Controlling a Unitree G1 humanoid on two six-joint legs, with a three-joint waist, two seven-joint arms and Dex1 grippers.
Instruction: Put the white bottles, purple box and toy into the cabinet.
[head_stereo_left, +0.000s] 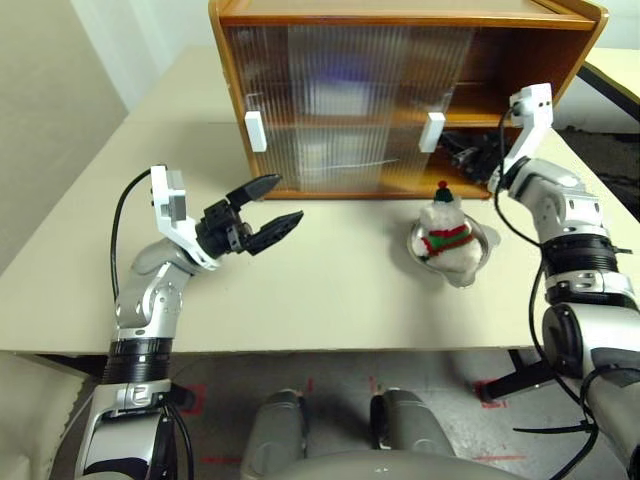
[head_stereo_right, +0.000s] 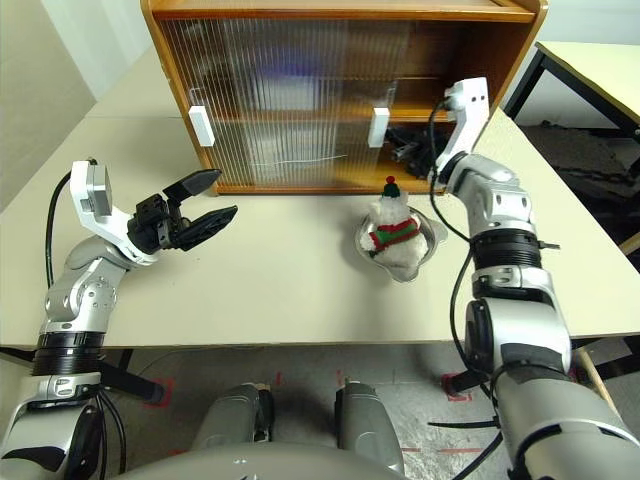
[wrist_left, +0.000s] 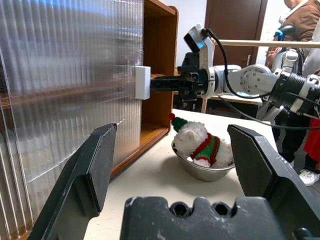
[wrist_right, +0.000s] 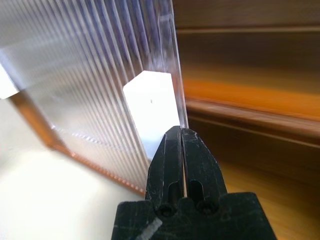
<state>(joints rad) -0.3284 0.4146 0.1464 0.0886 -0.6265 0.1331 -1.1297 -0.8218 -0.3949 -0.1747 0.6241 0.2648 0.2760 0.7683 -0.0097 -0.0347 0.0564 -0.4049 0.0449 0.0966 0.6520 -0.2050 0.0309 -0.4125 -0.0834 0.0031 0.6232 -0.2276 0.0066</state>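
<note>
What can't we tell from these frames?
- Contents behind the ribbed doors of the cabinet: head views show vague white and purple smears only.
- Whether the right gripper, shut, touches the right handle: too close to call in either wrist view.

Pale beige surface bearing the wooden cabinet at its far edge and, just before it, the dish holding the toy.

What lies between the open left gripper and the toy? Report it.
Bare tabletop alone: in the left eye view nothing stands between the left gripper and the toy.
</note>
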